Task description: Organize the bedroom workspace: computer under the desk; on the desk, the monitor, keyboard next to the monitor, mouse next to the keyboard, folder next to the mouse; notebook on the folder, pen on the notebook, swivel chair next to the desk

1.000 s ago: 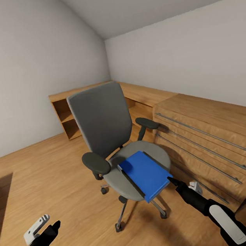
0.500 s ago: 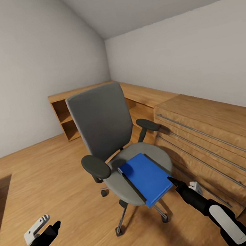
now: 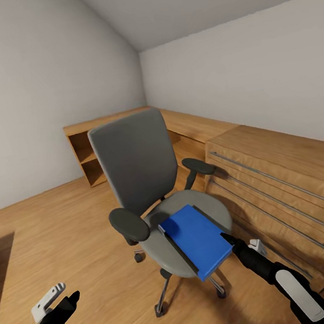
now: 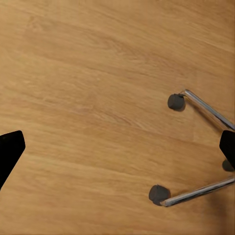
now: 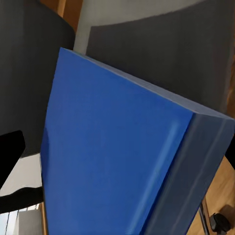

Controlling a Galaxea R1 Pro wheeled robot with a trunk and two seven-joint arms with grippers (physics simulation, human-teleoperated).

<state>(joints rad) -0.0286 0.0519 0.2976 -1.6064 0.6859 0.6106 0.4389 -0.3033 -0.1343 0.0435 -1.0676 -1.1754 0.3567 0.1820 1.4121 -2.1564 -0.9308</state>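
- The folder (image 3: 198, 238) lies flat on the seat of the swivel chair (image 3: 150, 184), so by my reading the step of moving it to the desk has not begun; nothing else of the task can be judged done here.
- The right gripper (image 3: 231, 242) sits just beside the folder's near corner. In the right wrist view the folder (image 5: 122, 156) sits between the two dark fingertips, which stand wide apart, so the claw is spread and holds nothing.
- The left gripper (image 3: 66, 301) hangs low over the bare floor (image 3: 64, 239), well apart from the chair on its far side from the folder. In the left wrist view its fingertips stand wide apart above the boards, with two chair casters close by.
- The folder's near corner overhangs the seat's front edge, which looks a good place to pinch it.
- A light wooden chest (image 3: 280, 186) stands close to the chair on the right gripper's side, leaving little room there; the floor on the other side is open.
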